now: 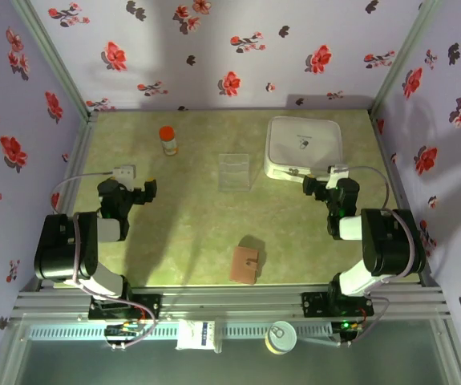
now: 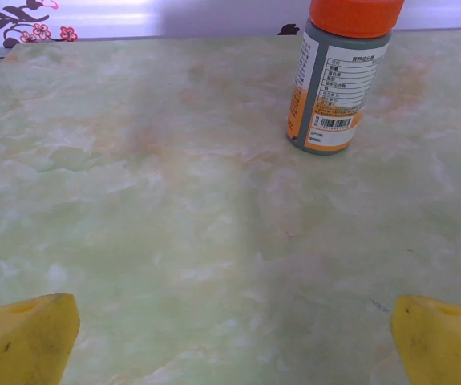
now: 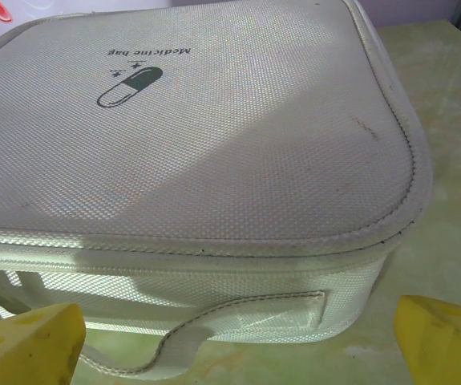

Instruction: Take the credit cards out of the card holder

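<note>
Tabletop (image 1: 198,233) marbled green, walls (image 1: 214,72) floral-papered.

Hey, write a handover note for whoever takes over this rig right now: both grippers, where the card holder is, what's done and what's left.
Left gripper: open, holding nothing, facing the orange-capped bottle.
Right gripper: open, holding nothing, close in front of the white medicine bag.
Card holder: lies on the table near its front edge, between the two arms, apart from both grippers; it looks folded shut.
Done: nothing yet.
Left: open the holder and take out the credit cards.
</note>
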Controlling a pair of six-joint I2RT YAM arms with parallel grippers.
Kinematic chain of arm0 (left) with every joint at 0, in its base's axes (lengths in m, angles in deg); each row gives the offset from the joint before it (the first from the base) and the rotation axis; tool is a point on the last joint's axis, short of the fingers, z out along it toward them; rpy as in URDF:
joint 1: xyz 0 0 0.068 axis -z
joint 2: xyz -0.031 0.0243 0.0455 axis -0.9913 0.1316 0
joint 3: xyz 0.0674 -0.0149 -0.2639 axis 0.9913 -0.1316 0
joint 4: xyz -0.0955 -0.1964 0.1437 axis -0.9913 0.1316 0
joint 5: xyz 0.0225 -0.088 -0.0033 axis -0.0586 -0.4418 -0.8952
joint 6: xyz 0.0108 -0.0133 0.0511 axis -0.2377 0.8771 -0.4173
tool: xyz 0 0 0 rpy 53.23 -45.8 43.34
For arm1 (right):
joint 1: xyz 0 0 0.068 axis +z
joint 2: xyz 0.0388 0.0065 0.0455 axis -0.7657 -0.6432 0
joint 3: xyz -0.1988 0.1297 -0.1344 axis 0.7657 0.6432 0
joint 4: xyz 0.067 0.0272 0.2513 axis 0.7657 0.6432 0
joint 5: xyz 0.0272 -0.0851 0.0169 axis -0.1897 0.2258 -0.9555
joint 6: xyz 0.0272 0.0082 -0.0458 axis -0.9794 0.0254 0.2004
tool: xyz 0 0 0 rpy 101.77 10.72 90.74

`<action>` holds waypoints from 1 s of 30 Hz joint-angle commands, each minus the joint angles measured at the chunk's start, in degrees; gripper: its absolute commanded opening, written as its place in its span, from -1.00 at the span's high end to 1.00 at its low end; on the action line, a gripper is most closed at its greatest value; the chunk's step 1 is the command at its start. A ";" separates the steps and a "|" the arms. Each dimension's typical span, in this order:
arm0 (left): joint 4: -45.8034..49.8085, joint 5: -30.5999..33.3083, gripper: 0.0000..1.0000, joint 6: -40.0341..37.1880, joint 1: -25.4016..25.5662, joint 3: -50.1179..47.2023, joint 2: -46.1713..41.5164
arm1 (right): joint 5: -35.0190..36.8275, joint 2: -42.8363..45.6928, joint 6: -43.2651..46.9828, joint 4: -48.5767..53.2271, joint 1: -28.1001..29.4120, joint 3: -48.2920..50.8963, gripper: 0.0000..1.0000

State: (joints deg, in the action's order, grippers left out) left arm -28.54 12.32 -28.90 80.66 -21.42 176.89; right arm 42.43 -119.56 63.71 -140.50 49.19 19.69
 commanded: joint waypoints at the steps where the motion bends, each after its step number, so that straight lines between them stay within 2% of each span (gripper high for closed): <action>1: -2.16 -1.09 -1.00 -1.51 -0.35 -0.25 -0.01 | -0.17 -0.46 0.23 -1.96 -0.28 0.09 -0.99; 30: -1.65 0.21 -0.99 -0.87 -0.35 0.08 -0.04 | 0.09 -0.48 0.13 -1.34 -0.28 -0.27 -0.99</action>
State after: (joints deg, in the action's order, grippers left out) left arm -28.56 12.39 -28.90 80.66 -21.42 176.89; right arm 42.43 -119.56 63.71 -140.79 49.19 19.69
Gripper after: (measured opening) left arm 0.997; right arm 0.993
